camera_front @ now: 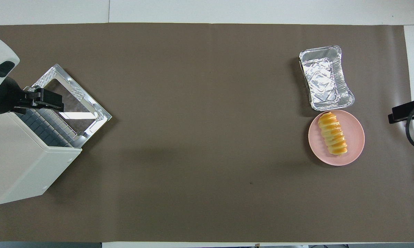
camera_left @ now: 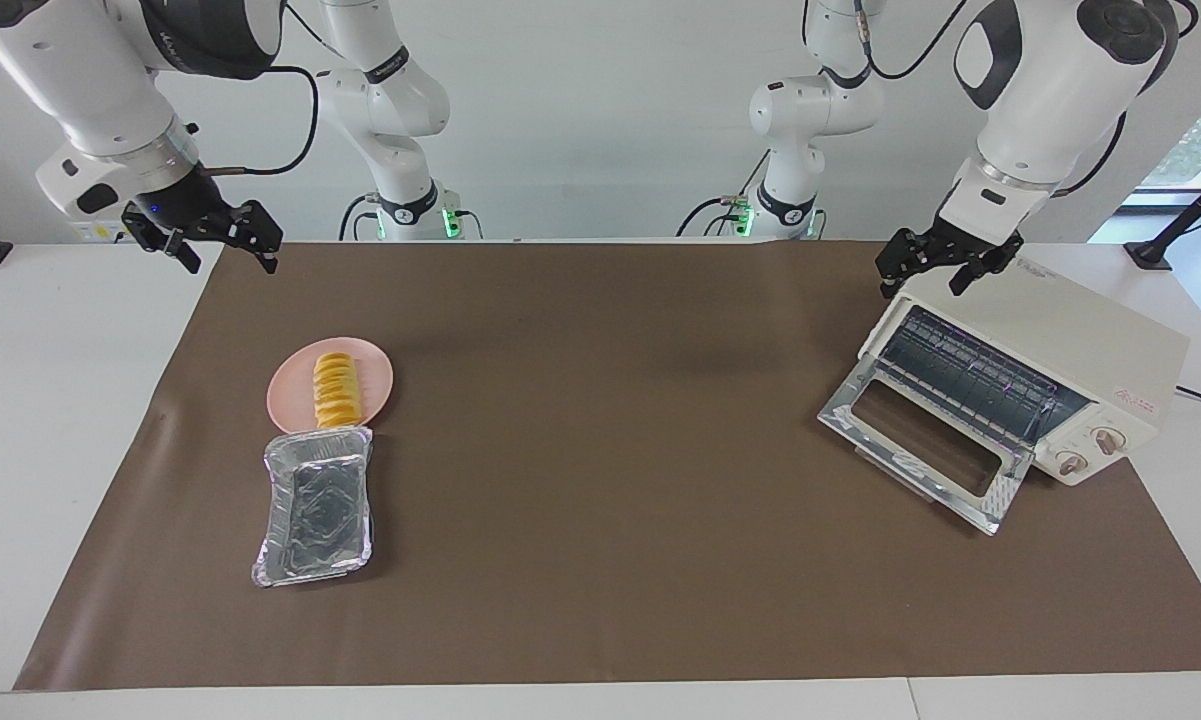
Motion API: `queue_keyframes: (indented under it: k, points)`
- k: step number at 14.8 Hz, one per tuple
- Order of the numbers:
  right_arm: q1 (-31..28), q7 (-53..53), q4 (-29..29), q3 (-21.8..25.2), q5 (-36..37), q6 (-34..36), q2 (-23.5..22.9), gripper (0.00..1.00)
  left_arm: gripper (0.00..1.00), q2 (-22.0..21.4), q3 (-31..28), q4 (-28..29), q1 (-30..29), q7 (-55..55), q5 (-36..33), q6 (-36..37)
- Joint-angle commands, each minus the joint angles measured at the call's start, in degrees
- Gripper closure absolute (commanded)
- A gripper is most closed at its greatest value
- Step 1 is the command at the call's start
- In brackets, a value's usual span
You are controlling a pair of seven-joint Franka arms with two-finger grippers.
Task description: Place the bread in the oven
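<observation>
Golden bread [camera_left: 337,390] lies untouched on the pink plate [camera_left: 372,362] at the facing view's left, foil tray [camera_left: 315,505] just beside. At that view's right the oven [camera_left: 1080,350] stands with its door [camera_left: 925,450] down. Loading remains undone. Both left gripper [camera_left: 945,262] and right gripper [camera_left: 215,240] hover open, empty. The overhead view's lower left crops the oven's body.

Oven [camera_left: 1080,350] mouth unblocked, door [camera_left: 920,450] down; bare mat [camera_left: 610,450] between it and plate [camera_left: 285,395].

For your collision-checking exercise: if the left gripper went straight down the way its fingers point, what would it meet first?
Probably the lowered door of the cream-white boxy toaster oven, in front of its opening; the left gripper hangs over it, though depth is uncertain.
</observation>
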State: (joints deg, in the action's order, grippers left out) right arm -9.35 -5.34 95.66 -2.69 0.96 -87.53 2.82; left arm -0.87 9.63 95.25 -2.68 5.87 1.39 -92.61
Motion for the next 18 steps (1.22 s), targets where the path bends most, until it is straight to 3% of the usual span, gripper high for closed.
queue_keyframes:
  k: [1,11,14,18]
  points:
    - [-0.05,0.95,-0.30,-0.38,0.53,1.04,-0.19,0.00,0.00,-1.33,0.22,1.43,-0.66,-0.51,1.07,-0.29]
    - [-0.31,0.51,1.89,-0.38,0.45,0.17,0.87,0.00,0.00,-1.33,0.22,1.43,-0.66,-0.51,0.98,-0.29]
    - [-1.36,-3.34,3.91,-0.30,0.18,-7.63,0.43,0.00,0.00,-1.33,0.22,1.43,-0.66,-0.51,0.98,-0.29]
    - [-2.42,-4.06,4.88,-0.38,0.09,-11.50,-2.99,0.00,0.00,-1.33,0.22,1.43,-0.66,-0.43,0.98,-0.29]
